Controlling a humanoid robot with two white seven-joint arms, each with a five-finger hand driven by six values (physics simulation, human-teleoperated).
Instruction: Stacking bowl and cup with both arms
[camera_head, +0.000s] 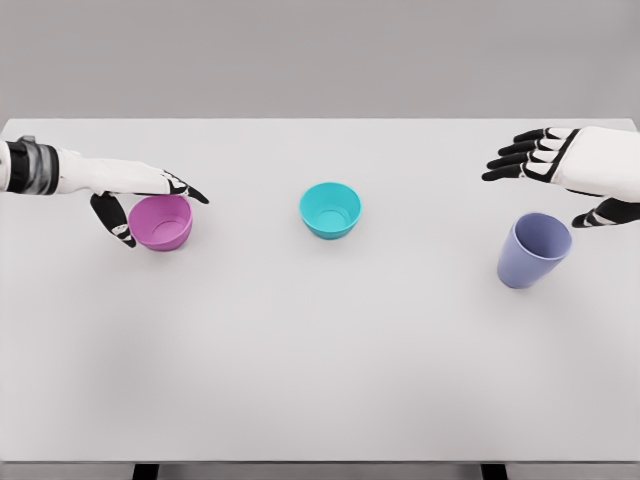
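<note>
Left hand (135, 200) reaches in from the picture's left edge and sits at the pink bowl (161, 222); its fingers lie along the far rim while the thumb drops down the bowl's left side, so the hand is wrapped around the bowl rather than spread free; whether the bowl is lifted off the surface cannot be told from this view. Right hand (560, 170) comes in from the right edge, high over the far right part of the white table (320, 380); its fingers are spread apart and point toward the middle, holding nothing; the thumb hangs lower, just beside the rim of the lavender cup (533, 250), and touch between them cannot be made out. That cup stands near the table's right side, its mouth open upward and appearing tilted toward the camera. Between the two hands, near the table's centre, stands a teal bowl (330, 209), upright and well apart from both the pink bowl and the cup.
</note>
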